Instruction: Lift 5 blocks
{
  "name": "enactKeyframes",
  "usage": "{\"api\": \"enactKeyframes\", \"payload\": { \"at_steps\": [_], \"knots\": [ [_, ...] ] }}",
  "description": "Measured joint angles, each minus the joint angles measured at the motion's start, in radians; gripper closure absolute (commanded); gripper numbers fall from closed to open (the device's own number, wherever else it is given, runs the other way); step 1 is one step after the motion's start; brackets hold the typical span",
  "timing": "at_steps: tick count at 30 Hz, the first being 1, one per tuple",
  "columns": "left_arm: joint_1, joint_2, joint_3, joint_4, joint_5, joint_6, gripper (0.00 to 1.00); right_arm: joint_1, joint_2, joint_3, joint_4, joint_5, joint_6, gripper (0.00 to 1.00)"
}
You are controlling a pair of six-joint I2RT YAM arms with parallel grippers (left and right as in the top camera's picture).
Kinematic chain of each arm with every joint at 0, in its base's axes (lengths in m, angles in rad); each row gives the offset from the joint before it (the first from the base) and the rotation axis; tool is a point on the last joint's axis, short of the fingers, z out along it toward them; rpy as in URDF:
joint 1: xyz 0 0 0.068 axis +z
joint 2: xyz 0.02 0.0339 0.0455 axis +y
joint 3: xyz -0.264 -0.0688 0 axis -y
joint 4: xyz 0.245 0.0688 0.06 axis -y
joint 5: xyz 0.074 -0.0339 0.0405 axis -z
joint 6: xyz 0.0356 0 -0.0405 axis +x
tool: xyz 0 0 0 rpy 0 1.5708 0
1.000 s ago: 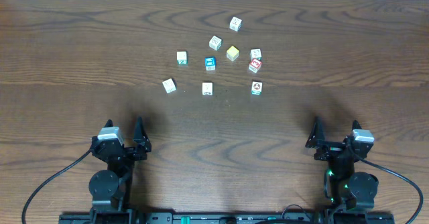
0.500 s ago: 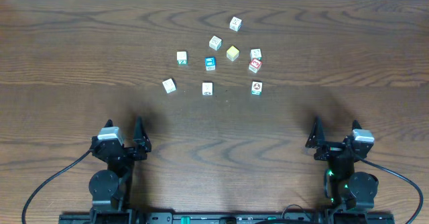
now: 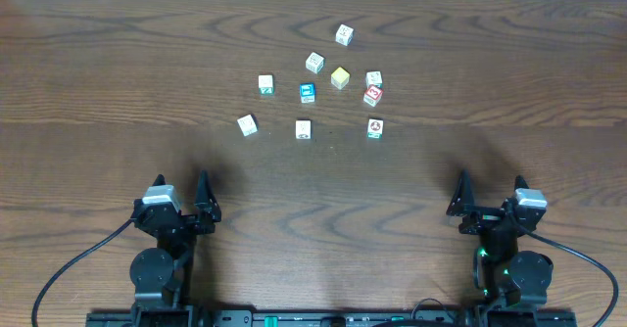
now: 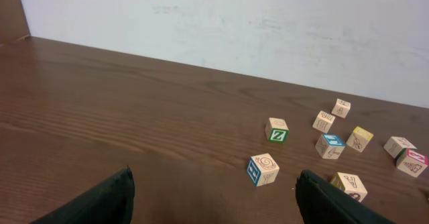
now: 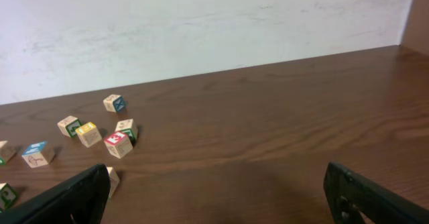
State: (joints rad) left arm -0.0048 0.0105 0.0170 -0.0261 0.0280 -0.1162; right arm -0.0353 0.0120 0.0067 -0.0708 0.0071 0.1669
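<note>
Dark wood-grain table [image 3: 98, 72] filled the overhead view, with a pale wall [image 4: 268, 23] behind it in the wrist views. Nothing had been lifted; every cube sat on the wood.

The left gripper [image 3: 181, 180] waited at the near edge, well to the left of the yellow-topped block [image 3: 340, 77], jaws spread wide and holding nothing. The right gripper [image 3: 490, 182] waited at the near edge, well to the right of that block, open wider and empty.

The step in hand looked like the first reach. It would likely go best by picking an outlying cube, coming straight down with the jaws square to two opposite faces, and closing only once they straddled it, so neighbours were not nudged. The crowded cubes right of the yellow-topped block probably needed most care.

Counted left to right, there were ten cubes:
- Six whitish blocks [image 3: 248, 124] with small pictures: one far left of the yellow-topped block and nearer, one left and nearer, one just left and farther, one beyond it, one to its right, and one right and nearer.
- One green-marked cube [image 3: 265, 83], well left of it.
- One blue-faced cube [image 3: 308, 93], just left of it and slightly nearer.
- One yellow-topped block.
- One red-marked block [image 3: 372, 96], right of it and slightly nearer, close against a whitish block.

There were two grippers, one per arm.
</note>
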Motion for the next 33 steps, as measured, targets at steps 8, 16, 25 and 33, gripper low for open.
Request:
{"api": "enactKeyframes", "payload": {
  "at_steps": [8,16,25,33],
  "knots": [
    [0.0,0.0,0.0,0.0,0.0,0.0,0.23,0.0,0.0,0.0,0.001,-0.012,0.0,0.01],
    [0.0,0.0,0.0,0.0,0.0,0.0,0.23,0.0,0.0,0.0,0.031,-0.103,0.039,0.01],
    [0.0,0.0,0.0,-0.001,0.0,0.0,0.23,0.0,0.007,0.078,-0.065,-0.422,0.121,0.01],
    [0.0,0.0,0.001,-0.002,0.001,0.0,0.23,0.0,0.276,0.428,-0.321,-0.345,-0.032,0.01]
  ]
}}
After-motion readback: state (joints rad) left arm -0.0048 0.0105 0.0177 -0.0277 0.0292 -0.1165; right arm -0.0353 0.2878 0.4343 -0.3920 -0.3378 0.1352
